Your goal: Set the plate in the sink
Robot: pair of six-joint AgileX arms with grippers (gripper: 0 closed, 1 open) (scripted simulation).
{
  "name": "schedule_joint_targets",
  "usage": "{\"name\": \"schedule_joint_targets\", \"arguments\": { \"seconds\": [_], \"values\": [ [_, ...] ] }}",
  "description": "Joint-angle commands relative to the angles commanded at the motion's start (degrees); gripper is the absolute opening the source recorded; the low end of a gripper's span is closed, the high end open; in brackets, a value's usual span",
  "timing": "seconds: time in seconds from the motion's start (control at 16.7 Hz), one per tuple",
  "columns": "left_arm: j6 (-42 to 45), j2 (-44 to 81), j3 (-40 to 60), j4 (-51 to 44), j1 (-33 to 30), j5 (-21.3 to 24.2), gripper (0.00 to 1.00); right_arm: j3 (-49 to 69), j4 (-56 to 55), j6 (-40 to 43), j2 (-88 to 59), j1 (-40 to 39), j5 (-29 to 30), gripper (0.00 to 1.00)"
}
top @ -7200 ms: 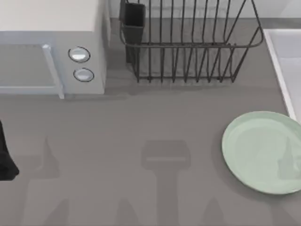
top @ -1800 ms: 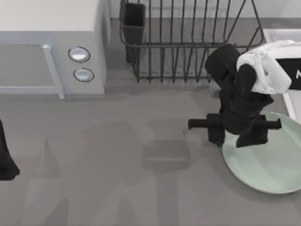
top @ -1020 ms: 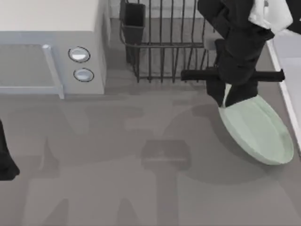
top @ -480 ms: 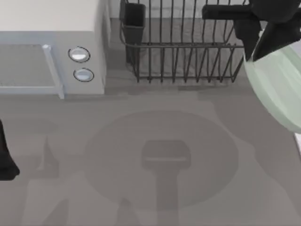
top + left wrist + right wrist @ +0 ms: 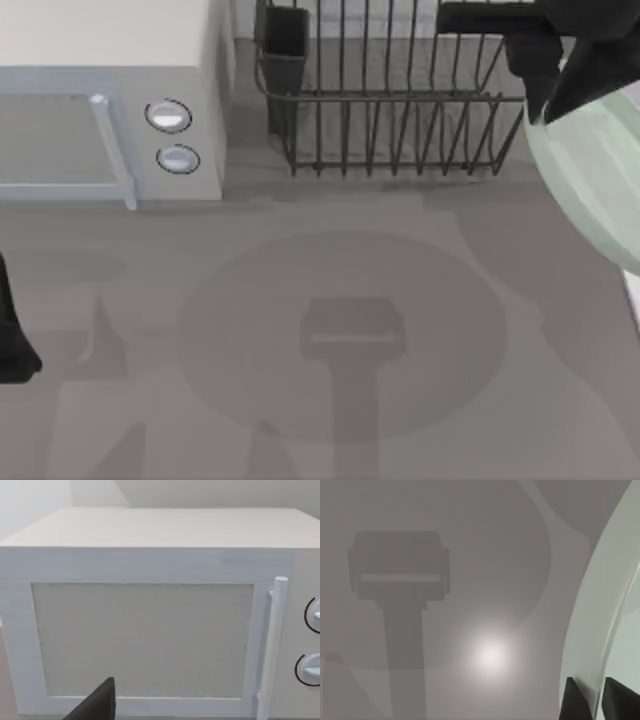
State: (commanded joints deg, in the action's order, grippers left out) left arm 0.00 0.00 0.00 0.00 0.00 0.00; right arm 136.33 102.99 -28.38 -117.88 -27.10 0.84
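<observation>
Item: round, pale mint-green shallow plate (image 5: 590,170). Location: raised off the grey desk (image 5: 330,400) at the top view's right edge, tilted, beside the dark wire dish rack (image 5: 395,95). Its rim was pinched at the upper edge.

Item: right gripper (image 5: 550,75), black, two-fingered. Location: top right of the top view, above the rack's right end. Fingers (image 5: 575,702) narrow, closed on the plate's raised rim, one to each face, as the right wrist view recorded.

Item: light grey-white sink (image 5: 633,290). A sliver of pale rim showed at the far right edge, below the plate; the basin itself lay out of frame.

Item: left gripper (image 5: 97,707). Parked low at the table's left, facing the white microwave (image 5: 110,100); finger state could not be told.

Handling note (judgement): the carry step appeared under way, with lowering yet to come. The grip on one edge left the plate hanging, so a slow sideways travel would limit swing. The plate should clear the sink's rim fully before descent, then be levelled and released low inside the basin.
</observation>
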Motion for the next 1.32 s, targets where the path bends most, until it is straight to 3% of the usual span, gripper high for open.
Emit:
{"name": "schedule_joint_targets", "arguments": {
  "seconds": [0.24, 0.66, 1.08, 1.32],
  "values": [
    [0.0, 0.0, 0.0, 0.0, 0.0, 0.0, 1.0, 8.0, -0.2, 7.8, -9.0, 7.9, -0.1, 0.0],
    [0.0, 0.0, 0.0, 0.0, 0.0, 0.0, 1.0, 26.7, -1.7, 28.4, -34.1, 28.5, -0.3, 0.0],
    [0.0, 0.0, 0.0, 0.0, 0.0, 0.0, 1.0, 30.0, -2.2, 31.7, -37.5, 31.8, -0.3, 0.0],
    [0.0, 0.0, 0.0, 0.0, 0.0, 0.0, 1.0, 30.0, -2.2, 31.7, -37.5, 31.8, -0.3, 0.3]
  ]
}}
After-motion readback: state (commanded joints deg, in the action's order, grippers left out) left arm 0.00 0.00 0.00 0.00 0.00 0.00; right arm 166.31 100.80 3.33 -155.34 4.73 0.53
